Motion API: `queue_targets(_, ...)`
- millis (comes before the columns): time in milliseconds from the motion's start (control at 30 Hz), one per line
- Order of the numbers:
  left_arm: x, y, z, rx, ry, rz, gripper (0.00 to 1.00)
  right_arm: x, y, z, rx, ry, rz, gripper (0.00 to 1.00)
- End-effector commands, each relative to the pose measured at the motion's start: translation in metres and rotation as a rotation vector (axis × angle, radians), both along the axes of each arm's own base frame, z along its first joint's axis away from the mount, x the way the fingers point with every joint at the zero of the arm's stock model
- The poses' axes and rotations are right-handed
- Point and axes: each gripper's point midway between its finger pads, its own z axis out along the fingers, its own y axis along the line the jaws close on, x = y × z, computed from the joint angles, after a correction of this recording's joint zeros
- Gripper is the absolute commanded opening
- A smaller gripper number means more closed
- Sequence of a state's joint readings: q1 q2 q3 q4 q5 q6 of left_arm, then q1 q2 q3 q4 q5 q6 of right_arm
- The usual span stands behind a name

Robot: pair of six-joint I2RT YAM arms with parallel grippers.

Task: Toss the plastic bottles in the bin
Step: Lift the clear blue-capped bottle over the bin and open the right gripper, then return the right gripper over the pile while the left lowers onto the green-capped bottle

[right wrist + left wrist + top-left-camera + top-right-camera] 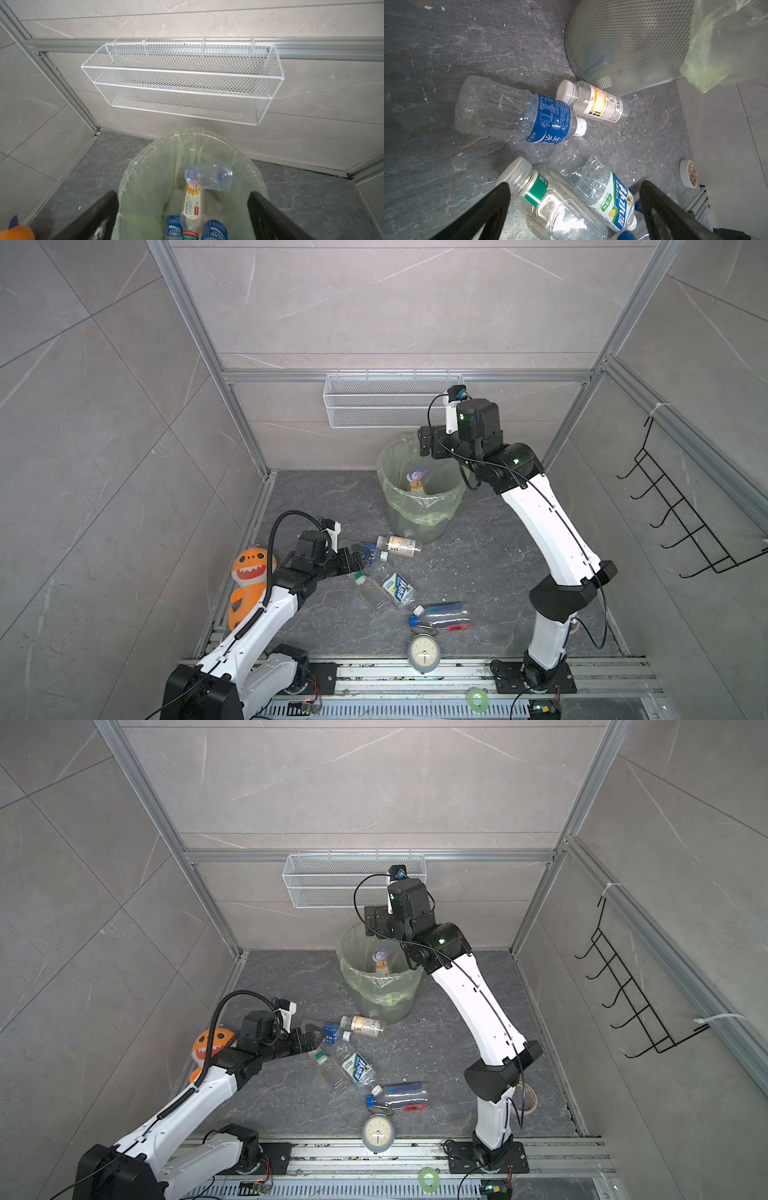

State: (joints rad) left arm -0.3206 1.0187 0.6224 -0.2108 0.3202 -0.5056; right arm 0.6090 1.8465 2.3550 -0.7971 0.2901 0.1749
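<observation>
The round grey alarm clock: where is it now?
In both top views the round grey alarm clock sits near the bottom centre, by the metal rail, next to the clear blue-capped plastic bottle.

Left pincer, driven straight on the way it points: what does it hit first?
Likely the clear plastic bottle with the lime-printed blue-green label, centred ahead of the open left pincer; the clear green-banded bottle beside it may be as near.

Bottles [398,546] on floor [478,568] before bin [415,524]
</observation>
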Motion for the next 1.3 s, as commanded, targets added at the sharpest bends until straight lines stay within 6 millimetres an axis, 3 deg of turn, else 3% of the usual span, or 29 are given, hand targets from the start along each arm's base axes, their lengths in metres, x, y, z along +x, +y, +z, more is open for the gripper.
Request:
queue_targets(0,-0.001,0.001,0.002,0.007,0.003,0.005,0.99,-0.027,-0.006,0.021,0.050,-0.044,0.057,0.99)
queue_targets(233,0.001,0.003,-0.003,0.029,0.027,0.019,0.99,-0.051,-0.015,-0.006,0.045,-0.004,0.086,0.99)
queue_targets(500,-0.004,0.003,-0.011,0.062,0.058,0.030,0.99,-0.072,-0.017,-0.063,0.031,0.092,0.135,0.99)
queue_targets(633,-0.011,0.009,-0.017,0.174,0.095,0.092,1.00,-0.082,-0.021,-0.088,0.011,0.128,0.136,0.99)
queue_targets(1000,-0.042,-0.011,-0.038,0.225,0.171,0.183,0.99,-0.109,-0.041,-0.149,-0.028,0.224,0.117,0.99)
queue_targets(1267,-0.047,-0.012,-0.061,0.244,0.250,0.234,0.95,-0.122,-0.053,-0.184,-0.062,0.285,0.095,0.99)
